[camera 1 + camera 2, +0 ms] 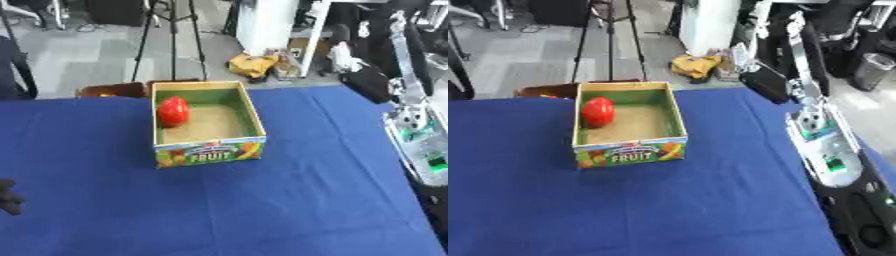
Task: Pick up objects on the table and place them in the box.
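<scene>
Red and rounded, a fruit-like object (173, 110) lies inside the cardboard box (208, 154), against its left wall and toward the far end. Most of the tan box floor is bare, open to the right of the object and in front of it. The box is open at the top, has green inner walls, and carries a printed front panel reading FRUIT. It stands on the blue tablecloth (262, 215), a little left of the middle and close to the table's far edge.

Around the box the cloth is bare on the left, on the right and all the way to the near edge. Just behind the box's far left corner a brown object (112, 90) shows at the table's far edge.

The robot's left hand (9, 196) shows only as dark fingers at the left border of the left eye view, low over the cloth and well apart from the box; I cannot tell whether they are spread or curled. Along the right side of the table runs the right arm (826, 145), silver and black, stretching away from the camera beside the cloth's right edge. Its hand cannot be made out.
</scene>
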Motion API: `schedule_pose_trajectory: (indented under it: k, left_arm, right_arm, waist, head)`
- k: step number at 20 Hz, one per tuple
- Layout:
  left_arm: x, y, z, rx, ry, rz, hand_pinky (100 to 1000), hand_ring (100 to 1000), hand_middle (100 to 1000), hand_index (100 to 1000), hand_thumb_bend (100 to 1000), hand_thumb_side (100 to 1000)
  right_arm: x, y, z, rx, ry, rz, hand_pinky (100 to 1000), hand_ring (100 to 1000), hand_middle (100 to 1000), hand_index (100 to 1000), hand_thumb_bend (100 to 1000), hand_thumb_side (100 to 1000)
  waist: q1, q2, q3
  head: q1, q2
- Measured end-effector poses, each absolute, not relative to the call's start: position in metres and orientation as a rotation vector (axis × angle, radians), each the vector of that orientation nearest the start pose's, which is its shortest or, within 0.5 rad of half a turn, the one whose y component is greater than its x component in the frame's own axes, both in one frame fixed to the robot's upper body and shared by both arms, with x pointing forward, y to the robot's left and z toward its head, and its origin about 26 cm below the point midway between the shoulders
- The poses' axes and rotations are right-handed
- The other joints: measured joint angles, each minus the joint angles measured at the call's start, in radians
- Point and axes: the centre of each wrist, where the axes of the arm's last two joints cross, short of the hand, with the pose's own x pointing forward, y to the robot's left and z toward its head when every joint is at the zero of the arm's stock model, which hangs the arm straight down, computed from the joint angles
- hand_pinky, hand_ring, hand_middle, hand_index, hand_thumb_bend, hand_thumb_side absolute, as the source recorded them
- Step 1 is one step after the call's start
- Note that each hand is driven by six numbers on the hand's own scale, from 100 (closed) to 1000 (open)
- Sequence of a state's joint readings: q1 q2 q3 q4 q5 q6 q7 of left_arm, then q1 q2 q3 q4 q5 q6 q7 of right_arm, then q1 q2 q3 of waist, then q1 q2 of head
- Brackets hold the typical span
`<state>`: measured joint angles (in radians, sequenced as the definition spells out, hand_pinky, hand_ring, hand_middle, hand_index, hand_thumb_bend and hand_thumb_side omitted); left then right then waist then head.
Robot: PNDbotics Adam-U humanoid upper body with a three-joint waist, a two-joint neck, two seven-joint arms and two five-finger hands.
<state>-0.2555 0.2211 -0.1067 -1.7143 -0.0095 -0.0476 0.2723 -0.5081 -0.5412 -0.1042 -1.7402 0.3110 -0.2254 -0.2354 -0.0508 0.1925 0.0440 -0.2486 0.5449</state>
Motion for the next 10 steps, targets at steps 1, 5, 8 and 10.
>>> schedule_pose_trajectory:
  k: [1,5,8,10]
  left_arm:
    - [0.3272,0.234,0.1038,0.207,-2.02,-0.071,585,351,394,559,959,789]
    - [0.3263,0.2346,0.1021,0.209,-2.014,-0.069,585,351,394,559,958,789]
    - [0.3257,0.2354,0.0998,0.211,-2.007,-0.068,585,351,394,559,958,790]
    - [0.3257,0.2358,0.0986,0.213,-2.004,-0.067,585,352,394,560,958,790]
  right_arm:
    - [0.3476,-0.3241,0.2487,1.198,3.368,-0.567,100,100,100,134,100,709]
    - [0.3463,-0.3251,0.2451,1.268,3.344,-0.597,151,236,195,355,218,467]
    - [0.3457,-0.326,0.2421,1.306,3.327,-0.715,517,542,565,735,275,408]
    - [0.3451,-0.3268,0.2399,1.324,3.323,-0.817,510,568,598,687,100,100]
  waist:
    - [0.0,-0.001,0.0]
    - [0.0,-0.007,-0.002]
    - [0.0,-0.013,-0.007]
    - [0.001,-0.015,-0.009]
  head:
    - [0.0,0.001]
    - [0.0,0.009]
    - [0.0,0.018]
    - [0.0,0.025]
